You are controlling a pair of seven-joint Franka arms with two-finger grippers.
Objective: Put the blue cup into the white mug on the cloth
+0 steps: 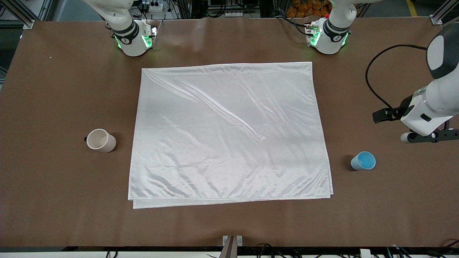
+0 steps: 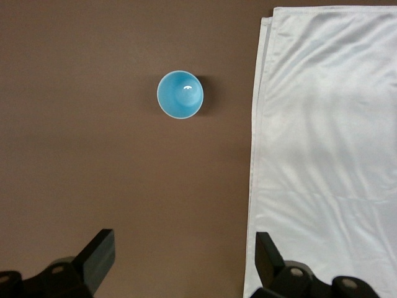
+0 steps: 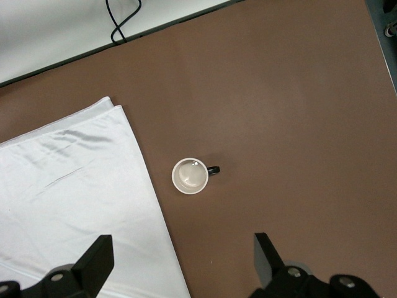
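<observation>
Your left gripper (image 2: 180, 261) is hanging over bare table with its jaws spread wide, holding nothing; the blue cup (image 1: 363, 160) is standing upright below it, at about 7 o'clock from the wrist in the front view. Your right gripper (image 3: 180, 261) is also gaping wide and empty above the white mug (image 3: 190, 176). The cloth (image 1: 229, 132) is lying flat between both cups on the brown table (image 1: 53, 200).

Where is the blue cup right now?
The blue cup stands upright on the bare table toward the left arm's end, just off the cloth edge and apart from it; the left wrist view shows it below the open left gripper.
</observation>
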